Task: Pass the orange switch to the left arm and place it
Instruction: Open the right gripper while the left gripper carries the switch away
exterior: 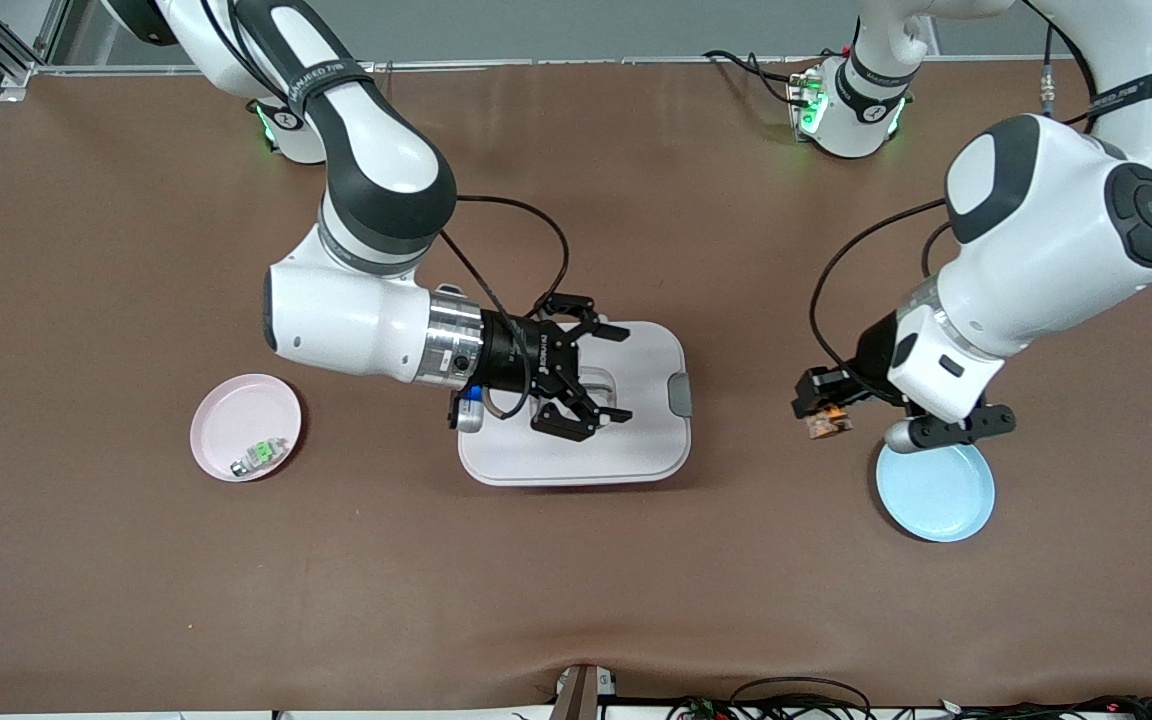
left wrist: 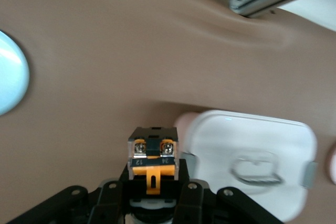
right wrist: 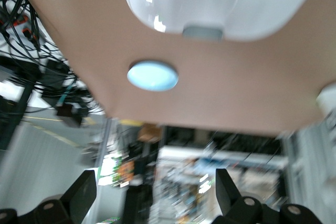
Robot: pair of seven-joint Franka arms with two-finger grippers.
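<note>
front view: left hand (exterior: 829,412) clamps orange switch (exterior: 828,421) over counter (exterior: 136,600) beside blue plate (exterior: 936,495); right hand (exterior: 591,375) spread wide, empty, over box (exterior: 636,455).
left wrist view: switch possibly shallowly pinched; could slip.
right wrist view: lowering risks hitting box.

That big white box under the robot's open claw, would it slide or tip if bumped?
The box looks broad and low, so it probably slides, not tips. Its glossy lid likely feels slippery. The open right gripper hangs over it.
</note>
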